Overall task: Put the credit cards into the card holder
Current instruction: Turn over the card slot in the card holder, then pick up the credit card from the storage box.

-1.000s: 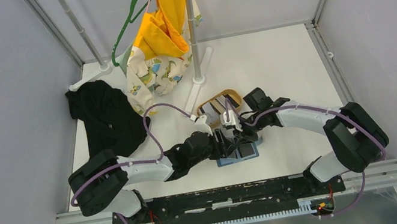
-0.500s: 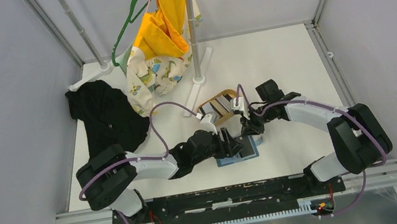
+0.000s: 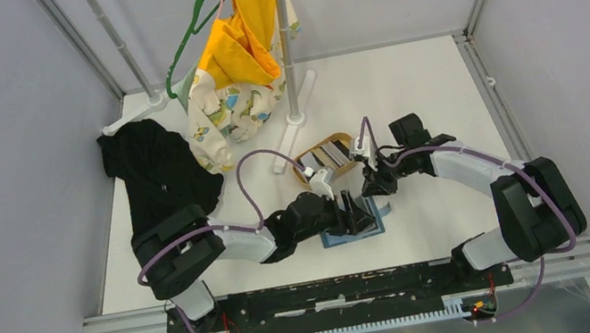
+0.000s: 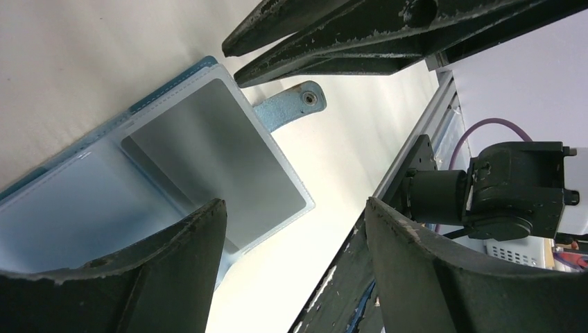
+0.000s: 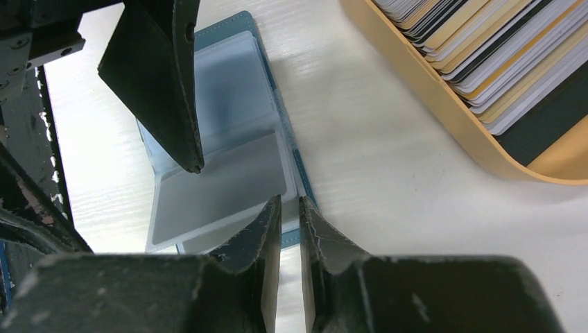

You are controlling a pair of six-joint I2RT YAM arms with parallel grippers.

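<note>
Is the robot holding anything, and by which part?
Nothing. The left fingers spread open over the wallet; the right fingers are almost shut, with nothing between.

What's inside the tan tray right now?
A row of overlapping credit cards, white, black and yellowish, fills the tan tray. Its floor is hidden beneath them, and the right wrist view cuts off the rest.

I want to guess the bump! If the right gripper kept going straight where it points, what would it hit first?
Probably the open card holder: the right gripper aims its nearly shut tips at the holder's edge. Depth is unclear, so it might graze the table beside it.
</note>
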